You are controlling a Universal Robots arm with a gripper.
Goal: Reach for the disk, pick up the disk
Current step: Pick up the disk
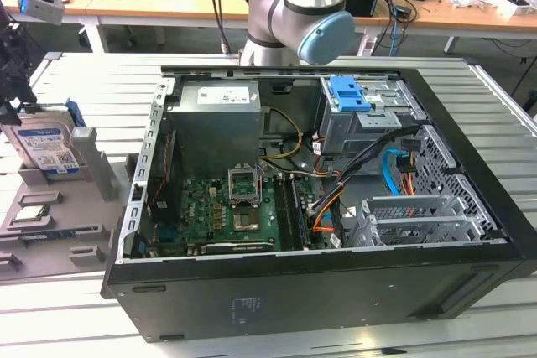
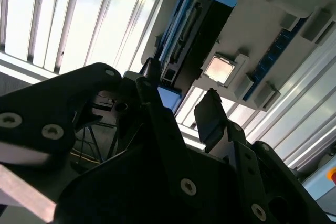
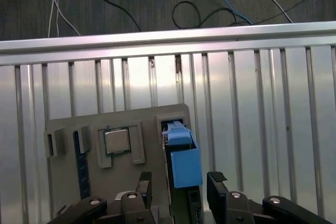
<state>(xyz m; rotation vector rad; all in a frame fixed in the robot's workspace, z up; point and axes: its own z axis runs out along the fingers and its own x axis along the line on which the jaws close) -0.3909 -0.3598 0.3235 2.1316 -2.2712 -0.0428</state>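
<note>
Disk (image 1: 46,147) stands up on its edge in a grey holder (image 1: 84,236) on the exterior view's left, on top of the shiny slatted bench (image 1: 75,81). Its blue and white label faces out, and a bright blue rail runs along its side. A small square silver chip (image 1: 29,214) lies flat in the same holder, just beside the disk. In the first wrist view the tool (image 3: 180,184) hangs over the holder. Its two black fingers (image 3: 144,182) are spread wide apart, with the blue top of the disk between them. The fingers hold nothing, and I cannot tell if they touch the disk. The second wrist view shows the same wide gap, with the thin edge of the disk and the chip past the fingertips. In the middle of the exterior view a big black computer case (image 1: 336,291) lies open on the bench. A green board (image 1: 222,207) sits inside it. Behind the case is the arm's grey and pale blue joint (image 1: 294,10). Further to the exterior view's right, a blue latch piece (image 1: 348,94) sits on a grey metal cage (image 1: 369,123). Orange and blue wires (image 1: 394,169) curl below it.
</note>
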